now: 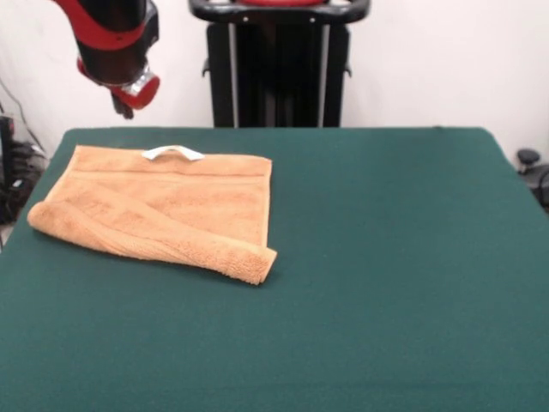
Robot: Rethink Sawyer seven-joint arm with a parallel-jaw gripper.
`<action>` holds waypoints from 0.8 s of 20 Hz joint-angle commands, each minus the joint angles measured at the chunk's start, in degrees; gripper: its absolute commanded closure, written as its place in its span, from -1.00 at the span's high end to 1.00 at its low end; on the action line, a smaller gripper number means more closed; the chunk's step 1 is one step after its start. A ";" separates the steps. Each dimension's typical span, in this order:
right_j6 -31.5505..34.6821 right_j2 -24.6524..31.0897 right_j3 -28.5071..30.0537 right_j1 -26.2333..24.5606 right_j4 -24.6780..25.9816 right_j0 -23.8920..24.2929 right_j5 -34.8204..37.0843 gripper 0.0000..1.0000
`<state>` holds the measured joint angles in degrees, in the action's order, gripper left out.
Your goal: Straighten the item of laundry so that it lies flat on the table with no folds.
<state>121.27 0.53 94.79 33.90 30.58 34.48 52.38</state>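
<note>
You have the towel (163, 210) lying on the worktop (386, 283) toward its left side, near the far edge. Its front edge is folded back over itself, and a small loop (173, 154) sits at its far edge. The arm (116, 43) hangs above the far left corner.

— What stands behind everything?

— A plain white wall (429, 60), running across the whole far side.

— And at the left edge?

— A dark tangle of cables (15, 184), low down, with one thin cable (12, 101) curving up against the wall above it. What the tangle connects to I cannot tell.

— Anything on the right?

— A black knob-like object (527, 158) at the far right edge, with more dark gear (542, 184) just nearer, cut off by the frame.
</note>
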 commanded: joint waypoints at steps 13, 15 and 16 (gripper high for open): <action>4.82 2.60 5.12 -1.05 1.41 -1.34 -15.73 -1.00; 5.88 2.25 5.65 -0.46 3.34 -1.96 -22.13 -1.00; 6.23 1.83 5.87 0.17 4.62 -2.53 -25.60 -1.00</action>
<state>121.27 -0.10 94.95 34.16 31.56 34.73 43.82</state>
